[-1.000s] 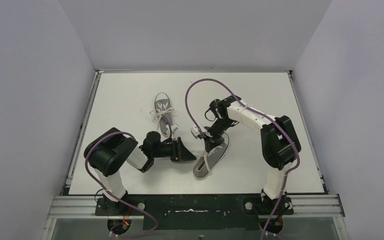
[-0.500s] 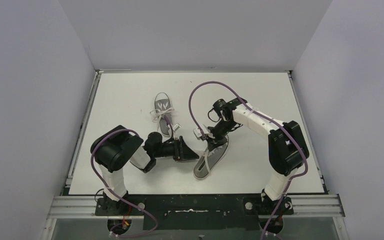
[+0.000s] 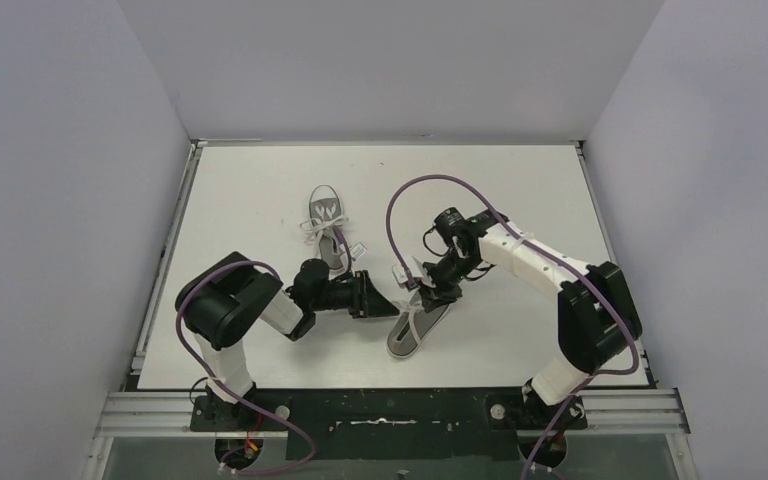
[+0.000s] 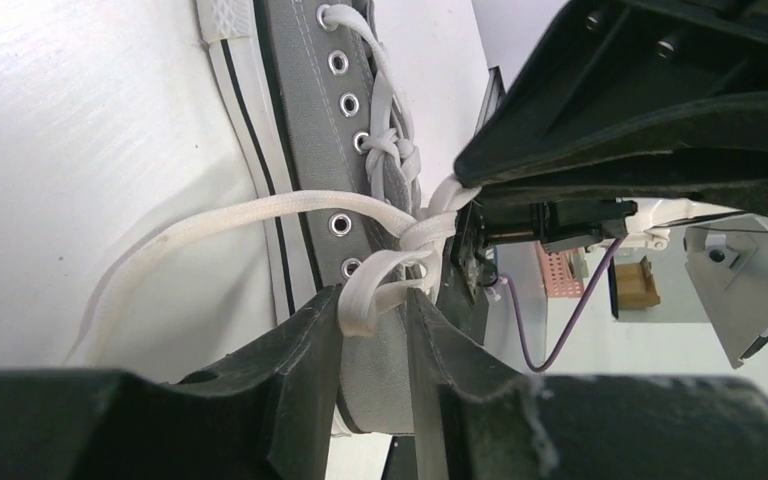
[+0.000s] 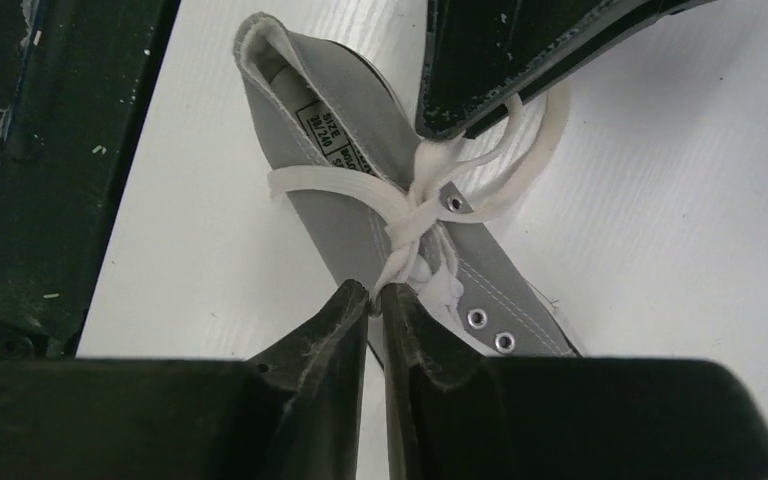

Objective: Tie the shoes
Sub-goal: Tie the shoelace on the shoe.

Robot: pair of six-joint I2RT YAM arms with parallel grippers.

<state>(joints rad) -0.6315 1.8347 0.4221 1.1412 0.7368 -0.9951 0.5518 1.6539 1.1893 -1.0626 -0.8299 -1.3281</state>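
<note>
The near grey shoe lies on the white table between my grippers, and also shows in the left wrist view and the right wrist view. Its white laces cross in a knot over the top eyelets. My left gripper is closing on a lace loop at its fingertips. My right gripper is shut on the other lace strand, drawn taut from the knot. The far grey shoe lies beyond the left gripper, with a white bow on it.
A loose lace end trails over the table left of the near shoe. Purple cables arch over both arms. Grey walls close in the table on three sides. A metal rail runs along the near edge.
My right arm has swung to the right and its gripper has drawn slightly nearer with the lace. My left gripper has shifted a little right toward the shoe. Only the right one keeps hold of the laces.
</note>
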